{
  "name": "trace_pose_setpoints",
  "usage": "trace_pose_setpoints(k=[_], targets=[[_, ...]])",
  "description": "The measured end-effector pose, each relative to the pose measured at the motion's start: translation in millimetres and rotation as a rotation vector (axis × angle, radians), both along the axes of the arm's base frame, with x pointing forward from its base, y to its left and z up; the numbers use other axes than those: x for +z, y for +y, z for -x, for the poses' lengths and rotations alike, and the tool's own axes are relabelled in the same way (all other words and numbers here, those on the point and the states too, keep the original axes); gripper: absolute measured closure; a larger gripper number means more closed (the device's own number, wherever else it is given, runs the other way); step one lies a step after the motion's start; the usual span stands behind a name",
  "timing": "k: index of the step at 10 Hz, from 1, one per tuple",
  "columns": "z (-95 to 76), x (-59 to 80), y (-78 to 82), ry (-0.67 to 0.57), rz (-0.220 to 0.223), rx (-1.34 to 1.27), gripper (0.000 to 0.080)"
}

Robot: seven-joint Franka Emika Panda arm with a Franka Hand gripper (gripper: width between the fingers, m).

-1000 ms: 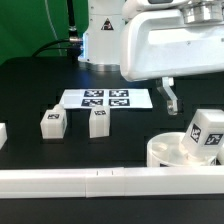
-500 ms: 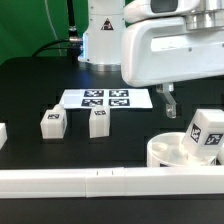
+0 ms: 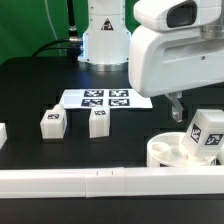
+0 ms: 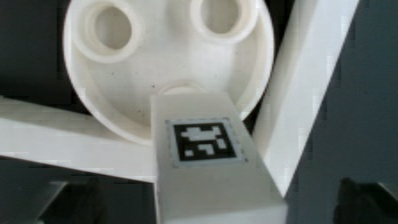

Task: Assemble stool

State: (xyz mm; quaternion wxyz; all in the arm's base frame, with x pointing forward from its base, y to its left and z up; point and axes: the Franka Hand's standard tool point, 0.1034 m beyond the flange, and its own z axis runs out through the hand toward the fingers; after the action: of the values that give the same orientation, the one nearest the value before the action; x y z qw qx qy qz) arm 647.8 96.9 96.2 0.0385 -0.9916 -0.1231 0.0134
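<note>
Gripper (image 3: 177,110), jaws apart and empty; leg (image 3: 205,135) stands just below it on the seat (image 3: 163,152); judged step: grasping leg, requiring straight descent and square closure.

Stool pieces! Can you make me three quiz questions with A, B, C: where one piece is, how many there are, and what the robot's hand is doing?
1. Where does the tagged leg closest to the hand sit?
A. on the round seat
B. on top of another leg
C. hanging in the air

2. How many loose legs stand right in front of the marker board?
A. one
B. two
C. five

3. What is the hand doing?
A. it is open
B. it is shut on a leg
C. it is shut on the seat

Answers:
1 A, the exterior view shows it standing on the white disc.
2 B, one and another stand side by side there.
3 A, its fingers are wide apart and grip nothing.
</note>
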Motion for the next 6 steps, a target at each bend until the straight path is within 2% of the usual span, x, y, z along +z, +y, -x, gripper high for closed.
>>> trace_pose_setpoints(k=[4, 6], targets=[[-3.9, -5.8, 0.3, -0.023, -0.001, -0.022, 0.0150], [-3.6, -6.3, 1.1, -0.025, -0.002, -0.020, 0.0410]])
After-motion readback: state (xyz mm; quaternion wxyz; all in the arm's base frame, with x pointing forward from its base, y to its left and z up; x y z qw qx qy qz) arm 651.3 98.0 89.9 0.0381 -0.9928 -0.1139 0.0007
